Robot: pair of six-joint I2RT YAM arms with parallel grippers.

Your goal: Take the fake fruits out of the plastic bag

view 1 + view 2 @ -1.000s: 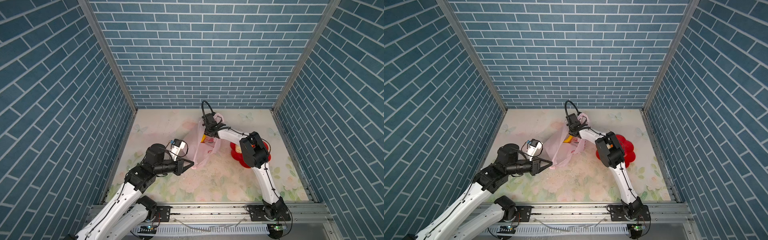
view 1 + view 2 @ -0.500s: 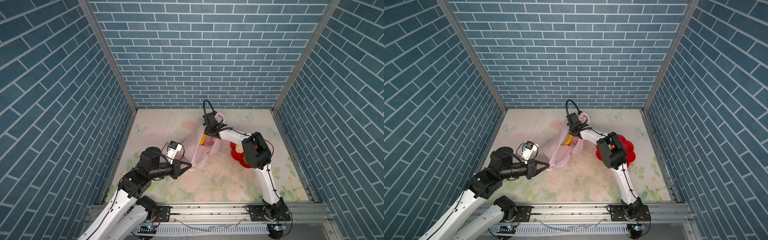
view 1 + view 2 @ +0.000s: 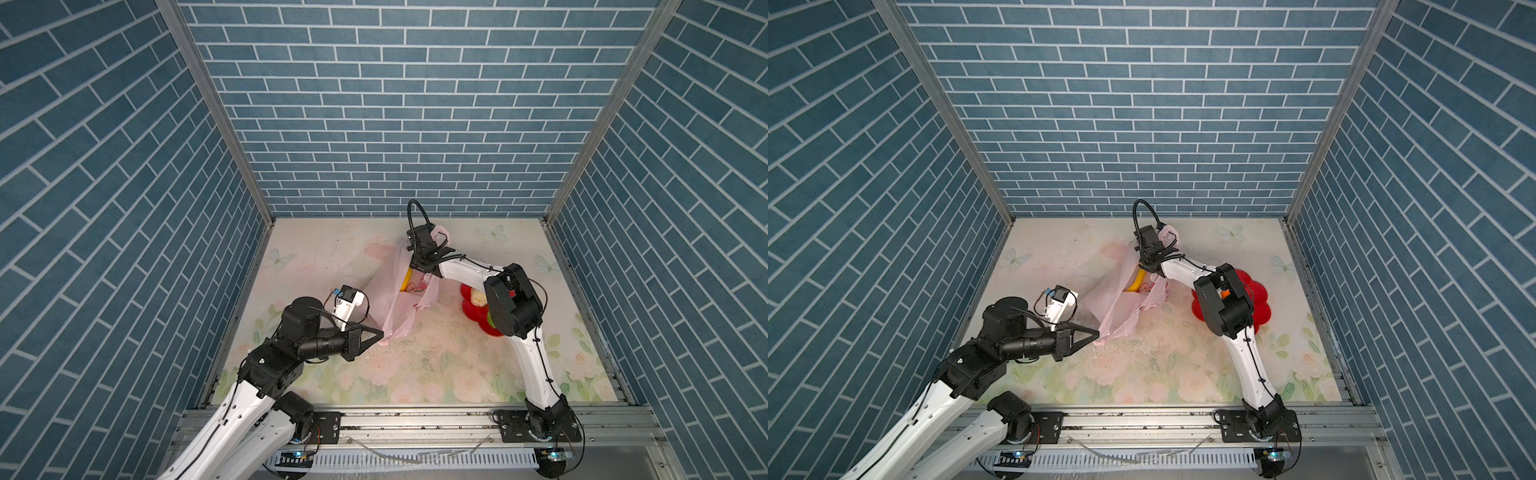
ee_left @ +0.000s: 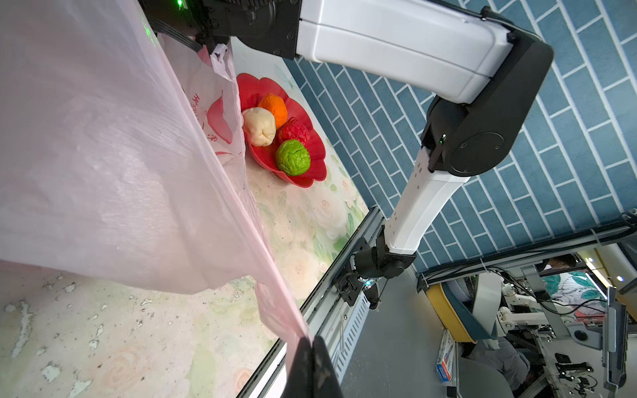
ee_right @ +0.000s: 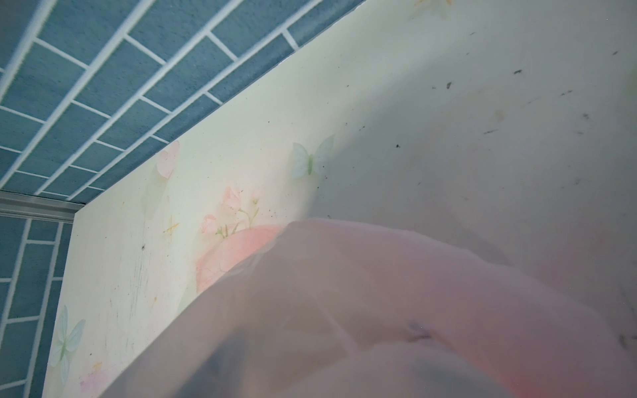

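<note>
The left claw (image 3: 376, 337) clamps a corner of the thin translucent pink plastic bag (image 3: 395, 303) mid-surface; the right claw (image 3: 423, 258), grip unclear, sits at its mouth. Slack film could trap the long yellow toy banana (image 3: 406, 279) inside.

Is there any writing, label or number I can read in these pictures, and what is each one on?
On the plastic bag, red printed characters: creased and too blurred to read.
On the small box in the background: print too small to read.
No other text shows.
</note>
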